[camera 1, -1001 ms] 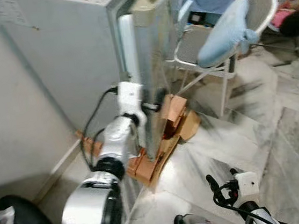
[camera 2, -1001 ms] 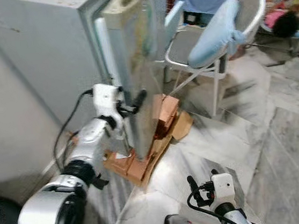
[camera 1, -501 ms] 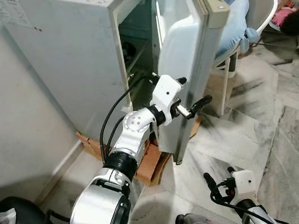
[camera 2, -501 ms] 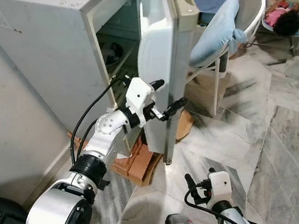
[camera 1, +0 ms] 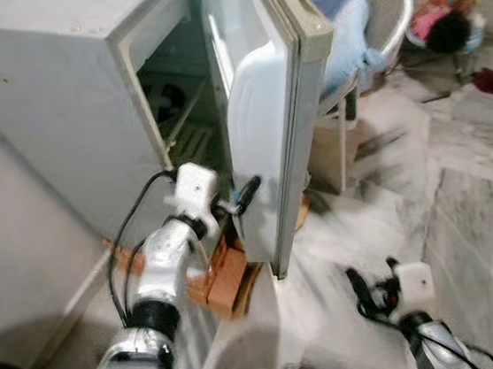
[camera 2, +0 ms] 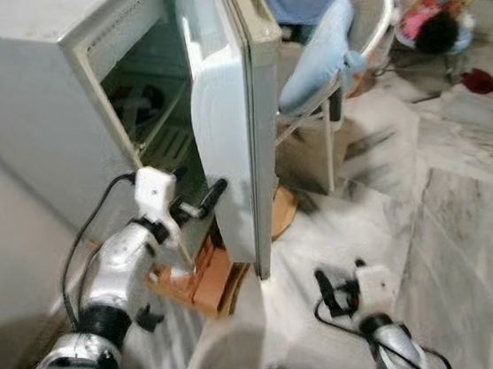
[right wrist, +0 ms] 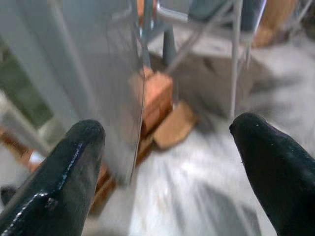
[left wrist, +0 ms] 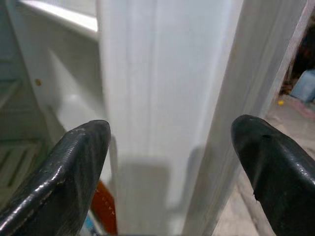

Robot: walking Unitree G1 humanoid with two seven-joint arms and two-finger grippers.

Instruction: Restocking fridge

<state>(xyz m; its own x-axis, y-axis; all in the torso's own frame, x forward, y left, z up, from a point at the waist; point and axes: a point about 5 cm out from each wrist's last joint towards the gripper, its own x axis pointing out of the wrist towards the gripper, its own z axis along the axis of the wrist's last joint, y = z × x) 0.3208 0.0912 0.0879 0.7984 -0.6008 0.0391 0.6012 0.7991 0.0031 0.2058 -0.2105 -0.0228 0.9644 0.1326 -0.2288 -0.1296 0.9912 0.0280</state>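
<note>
**Door open, nothing stocked yet**

Marble floor (camera 1: 464, 213) spreads pale and veined under me, with a grey wall to my left. Straight ahead of my left jaws (camera 1: 246, 193) stands the fridge (camera 1: 59, 99), its door (camera 1: 261, 120) swung wide and edge-on to me. My left jaws are released, fingers spread apart, their tips right at the white inner liner of the door; in the wrist view the liner's moulded ridge sits between the two black fingers (left wrist: 74, 167). Beyond them, inside the cabinet, I make out a wire shelf (camera 2: 166, 140) and something dark on it that I cannot identify.

My right jaws (camera 1: 374, 286) hang low over the floor, also released and carrying nothing.

Judging by that, opening is done, while fetching and loading items remains.

Just below my left jaws, bricks and cardboard (camera 1: 226, 280) prop the fridge base. Behind the door, a white chair draped in blue cloth (camera 1: 357, 25) crowds its outer side and would limit further swing.
</note>
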